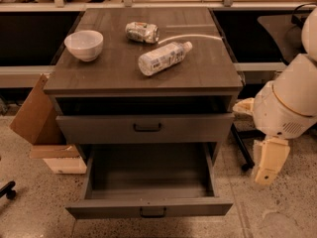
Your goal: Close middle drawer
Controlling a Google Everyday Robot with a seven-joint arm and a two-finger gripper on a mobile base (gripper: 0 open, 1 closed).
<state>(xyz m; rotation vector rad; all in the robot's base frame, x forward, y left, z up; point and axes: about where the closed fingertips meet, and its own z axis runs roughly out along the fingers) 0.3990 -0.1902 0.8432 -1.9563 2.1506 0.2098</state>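
Note:
The grey-brown cabinet [143, 73] stands in the middle of the view. Its middle drawer [148, 207] is pulled far out, showing an empty deep box and a low front with a small dark bar handle [152, 212]. The taller-fronted top drawer [143, 128] above it stands a little way out. The lowest drawer is hidden under the open one. My arm [290, 103] is to the right of the cabinet. Its cream end piece with the gripper [270, 165] hangs down beside the open drawer's right side, apart from it.
On the cabinet top lie a white bowl [83, 44], a crushed can [142, 32] and a plastic bottle [162, 58] on its side. A cardboard box [34, 110] and a wooden block [62, 157] stand left of the cabinet. A dark chair leg [241, 150] is on the right.

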